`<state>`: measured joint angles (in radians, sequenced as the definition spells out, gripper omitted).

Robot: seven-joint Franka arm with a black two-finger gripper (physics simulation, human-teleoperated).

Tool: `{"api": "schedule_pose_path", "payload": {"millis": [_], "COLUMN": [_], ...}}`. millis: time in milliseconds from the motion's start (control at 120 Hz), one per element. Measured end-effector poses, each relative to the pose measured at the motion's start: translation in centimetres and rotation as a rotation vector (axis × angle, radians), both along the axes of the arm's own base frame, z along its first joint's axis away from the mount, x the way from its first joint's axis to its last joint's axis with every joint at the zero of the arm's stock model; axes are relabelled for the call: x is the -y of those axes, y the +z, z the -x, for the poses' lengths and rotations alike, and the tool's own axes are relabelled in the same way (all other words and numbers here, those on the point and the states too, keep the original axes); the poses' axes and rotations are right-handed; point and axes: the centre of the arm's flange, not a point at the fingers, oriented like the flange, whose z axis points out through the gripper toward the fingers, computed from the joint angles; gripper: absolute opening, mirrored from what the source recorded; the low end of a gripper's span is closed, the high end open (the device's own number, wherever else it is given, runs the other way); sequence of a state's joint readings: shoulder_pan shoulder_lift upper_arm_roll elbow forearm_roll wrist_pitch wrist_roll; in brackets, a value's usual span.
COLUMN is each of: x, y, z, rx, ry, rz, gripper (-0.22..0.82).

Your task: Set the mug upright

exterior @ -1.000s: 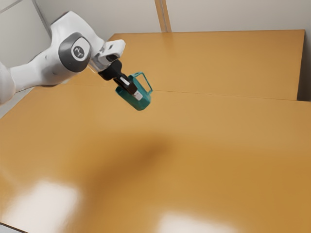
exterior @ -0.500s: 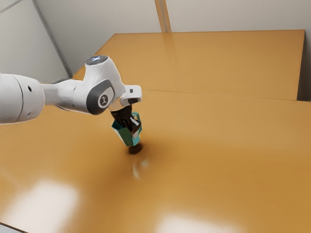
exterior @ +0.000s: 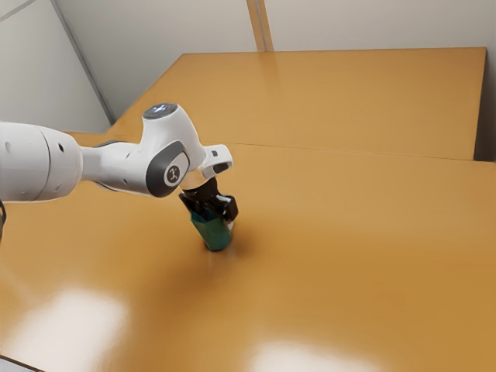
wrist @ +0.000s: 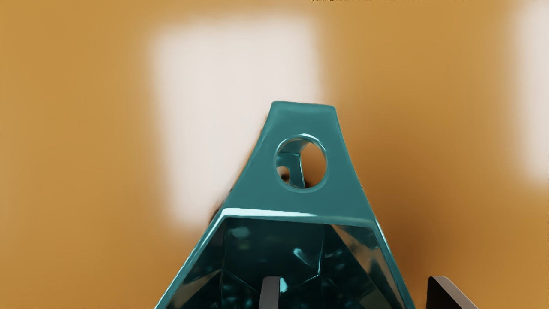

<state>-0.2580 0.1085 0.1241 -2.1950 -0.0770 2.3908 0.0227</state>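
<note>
Black gripper (exterior: 219, 218) with fingers (wrist: 269, 295) spread well apart, one inside the teal mug (exterior: 215, 234), the other outside its wall, mug mouth up beneath the gripper, over the orange-brown table (exterior: 356, 240), whether fully upright unclear.

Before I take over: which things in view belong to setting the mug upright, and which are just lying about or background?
Part of the job:
- teal mug
- open gripper, one finger inside the mug, one outside
- white arm carrying it
- table

Background:
- pale wall
- wooden strip on it
</note>
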Motion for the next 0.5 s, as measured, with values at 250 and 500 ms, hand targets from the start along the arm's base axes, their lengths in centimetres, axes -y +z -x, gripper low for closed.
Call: {"api": "schedule_pose_path", "payload": {"millis": [250, 500], "x": [1.6, 3.6], "y": [11.1, 32.4], "z": [-3.3, -2.4], "rx": [0.09, 0.16], "ry": [0.024, 0.029], "rz": [0.01, 0.002], "gripper": [0.5, 0.56]}}
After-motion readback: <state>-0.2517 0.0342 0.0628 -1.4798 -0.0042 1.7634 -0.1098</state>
